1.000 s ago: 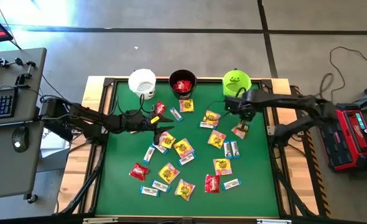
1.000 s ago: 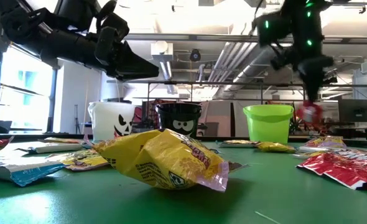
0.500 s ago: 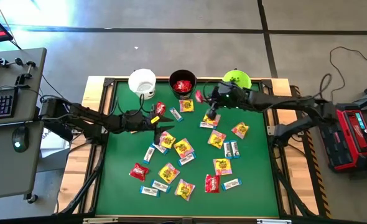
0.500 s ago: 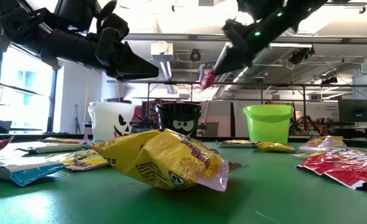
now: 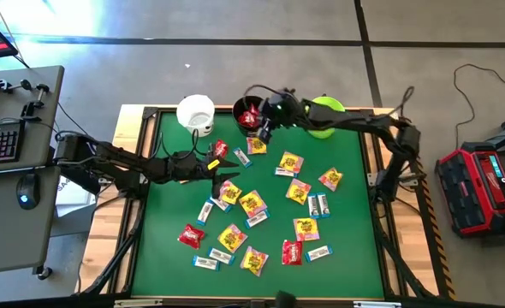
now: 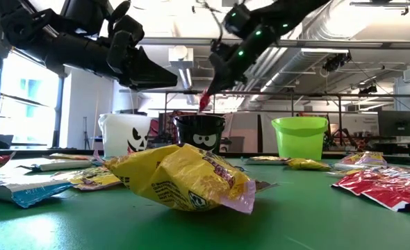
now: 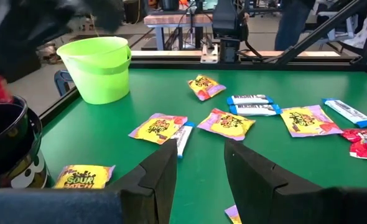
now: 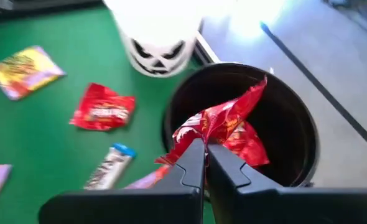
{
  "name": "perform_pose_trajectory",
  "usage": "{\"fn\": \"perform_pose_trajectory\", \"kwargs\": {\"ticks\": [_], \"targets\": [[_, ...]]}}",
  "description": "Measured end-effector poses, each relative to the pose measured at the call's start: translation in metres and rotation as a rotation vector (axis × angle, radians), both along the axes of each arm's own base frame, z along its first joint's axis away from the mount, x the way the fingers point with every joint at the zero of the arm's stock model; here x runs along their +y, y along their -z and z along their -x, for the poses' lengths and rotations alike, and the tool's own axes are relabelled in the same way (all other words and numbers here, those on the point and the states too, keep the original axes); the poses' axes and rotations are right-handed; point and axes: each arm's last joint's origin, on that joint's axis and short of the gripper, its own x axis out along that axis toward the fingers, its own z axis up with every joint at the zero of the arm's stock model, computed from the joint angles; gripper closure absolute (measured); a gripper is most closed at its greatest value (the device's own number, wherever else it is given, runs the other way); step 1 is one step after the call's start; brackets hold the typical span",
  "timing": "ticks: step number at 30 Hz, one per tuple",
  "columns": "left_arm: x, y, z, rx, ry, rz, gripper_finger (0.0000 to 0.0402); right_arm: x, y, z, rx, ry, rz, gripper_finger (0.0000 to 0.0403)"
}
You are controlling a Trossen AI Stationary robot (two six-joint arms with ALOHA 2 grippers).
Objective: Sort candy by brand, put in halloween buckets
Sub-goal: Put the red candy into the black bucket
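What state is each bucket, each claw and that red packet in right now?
Black bucket: upright, red candy inside.
White bucket: upright, contents not visible.
Green bucket: upright, looks empty.
Right gripper: shut on red packet, above the black bucket.
Red packet: pinched, hanging over the black bucket.
Left gripper: open, holding nothing, above the table.

Two dark jointed arms — green lights on the right arm (image 6: pixel 260 31).
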Motion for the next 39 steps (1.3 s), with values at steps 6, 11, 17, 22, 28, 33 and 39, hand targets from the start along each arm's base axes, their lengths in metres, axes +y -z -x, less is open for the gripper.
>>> {"fn": "perform_pose_trajectory", "kwargs": {"ticks": [6,11,17,22,28,33,39], "targets": [[0.0,0.0,0.0,-0.003,-0.002,0.007,0.0275,-0.026,0.012,-0.016,0.086,0.044,-0.006,0.0403],[0.0,0.0,0.0,-0.001,-0.002,0.007,0.0275,-0.041,0.026,-0.019,0.134,0.066,-0.023,0.0402],[0.0,0.0,0.0,-0.001,-0.002,0.01,0.0275,-0.048,0.03,-0.017,0.151,0.072,-0.017,0.0378],[0.0,0.0,0.0,0.003,-0.003,0.011,0.0275,-0.047,0.03,-0.017,0.155,0.067,-0.02,0.0308],[0.001,0.0,0.0,0.002,-0.04,0.002,0.0275,-0.044,0.025,-0.017,0.146,0.062,-0.015,0.0263],[0.001,0.0,0.0,0.004,-0.048,0.0,0.0275,-0.037,0.006,-0.013,0.113,0.039,0.021,0.0288],[0.0,0.001,0.001,0.02,-0.028,0.005,0.0275,-0.019,-0.012,-0.016,0.069,-0.04,0.071,0.039]]}}
